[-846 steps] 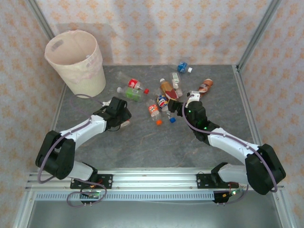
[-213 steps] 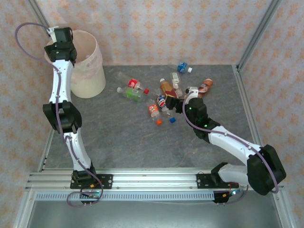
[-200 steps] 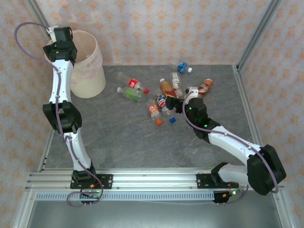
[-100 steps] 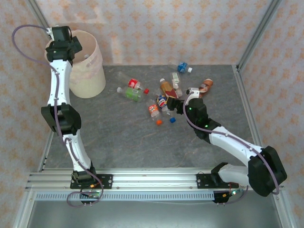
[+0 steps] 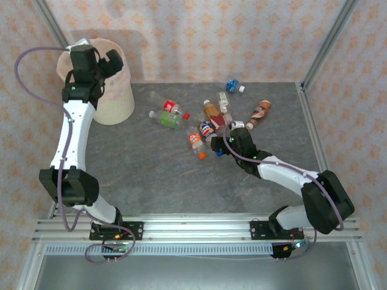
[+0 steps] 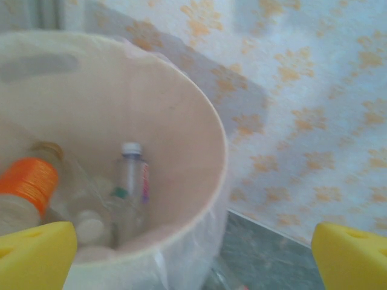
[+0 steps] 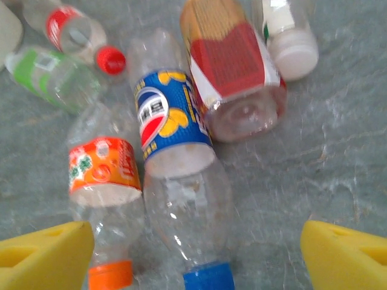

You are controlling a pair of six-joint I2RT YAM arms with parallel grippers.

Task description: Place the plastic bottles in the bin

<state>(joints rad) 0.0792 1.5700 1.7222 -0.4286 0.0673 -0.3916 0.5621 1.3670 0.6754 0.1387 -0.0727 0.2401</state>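
Observation:
Several plastic bottles lie in the middle of the table. My right gripper (image 5: pixel 215 145) (image 7: pixel 193 257) hangs open just over them. Its yellow fingertips (image 7: pixel 42 254) straddle the necks of the blue-label bottle (image 7: pixel 175 151) (image 5: pixel 206 128) and the orange-label bottle (image 7: pixel 103 175) (image 5: pixel 195 141) without touching either. A red-label bottle (image 7: pixel 233 66) lies beyond them. My left gripper (image 5: pixel 100 61) (image 6: pixel 193 260) is open and empty above the cream-pink bin (image 5: pixel 115 99) (image 6: pixel 199 121). Inside the bin are an orange-label bottle (image 6: pixel 30 181) and a clear white-capped bottle (image 6: pixel 130 181).
More bottles lie around: green-label (image 5: pixel 166 119), red-label (image 5: pixel 171 107), white (image 5: pixel 224 99), blue (image 5: pixel 231 86) and brown (image 5: pixel 261 110). The orange-label bottle's cap (image 5: pixel 202 155) sits by the right gripper. Papered walls and metal posts close in the table on three sides.
My left gripper has swung from low over the table to over the bin's mouth and opened fully. The right gripper has moved left and down over the blue-label and orange-label bottles.

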